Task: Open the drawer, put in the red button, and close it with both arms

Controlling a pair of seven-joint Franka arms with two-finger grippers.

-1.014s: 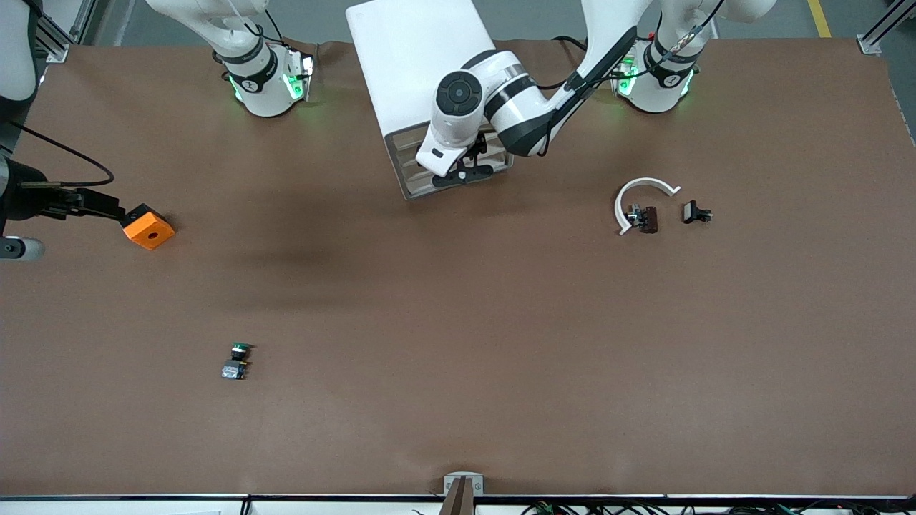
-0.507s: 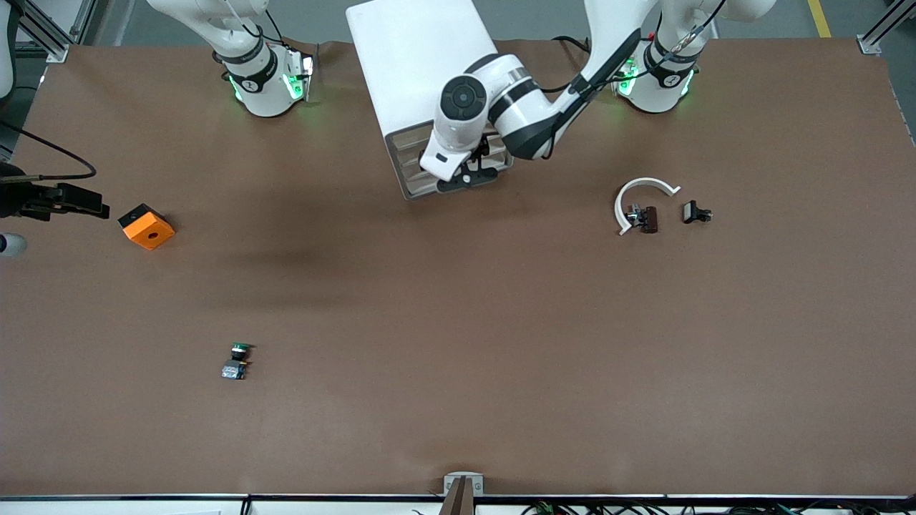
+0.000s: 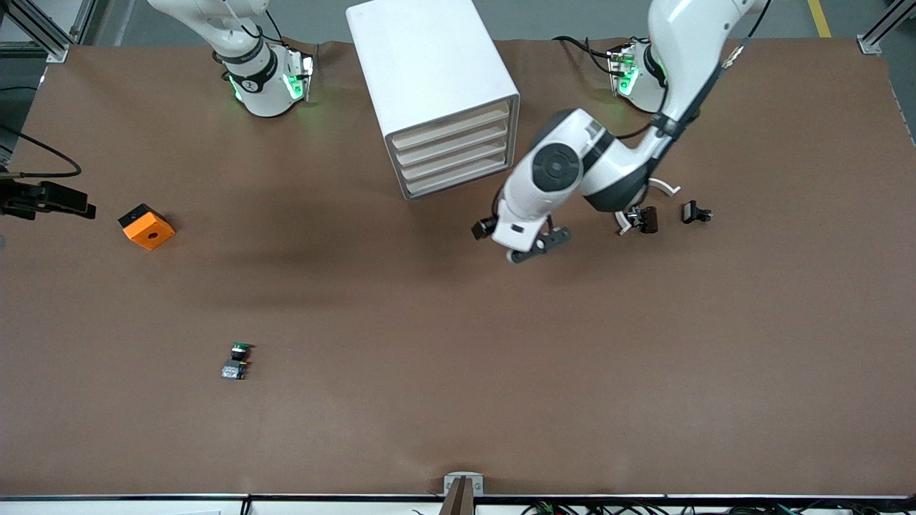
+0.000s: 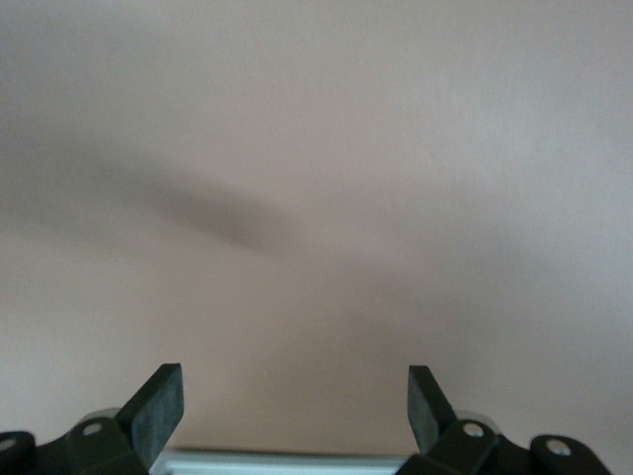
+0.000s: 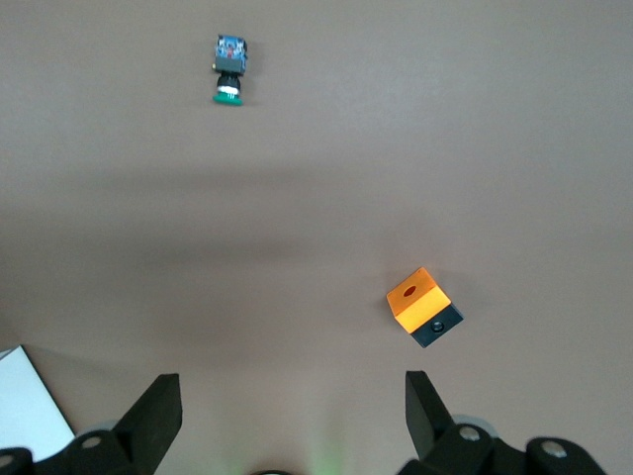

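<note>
Front view: my left gripper [image 3: 535, 244] hangs over bare brown table [image 3: 458, 400], between the white drawer cabinet [image 3: 429, 79] and the red button [image 3: 646, 219]. From here its jaws look spread with nothing in them. The red button lies on the table toward the left arm's end, just beside a white curved piece [image 3: 667, 187] that my left arm partly covers. A small black part [image 3: 695, 212] sits near the button, a little more toward that same end. The cabinet stands between my two bases, and all four of its drawers are shut flush. My right gripper [image 3: 68, 203] is over the table's edge at the right arm's end, close to an orange block [image 3: 147, 227]. I cannot judge its jaws from this camera. A green button [image 3: 237, 360] lies nearer the front camera than the orange block, well apart from it.

Left wrist view: the left gripper [image 4: 295, 401] shows both fingers [image 4: 158, 406] spread as wide as they go, holding nothing. Below them there is plain table with a soft shadow across it, and a pale straight edge at the bottom of the picture. The red button does not show here.

Right wrist view: the right gripper [image 5: 294, 401] is just as wide open and empty. The orange block [image 5: 423, 308] lies on the table beneath it, near one fingertip but not between the two. The green button [image 5: 229, 69] lies on its side, well apart from the block.
</note>
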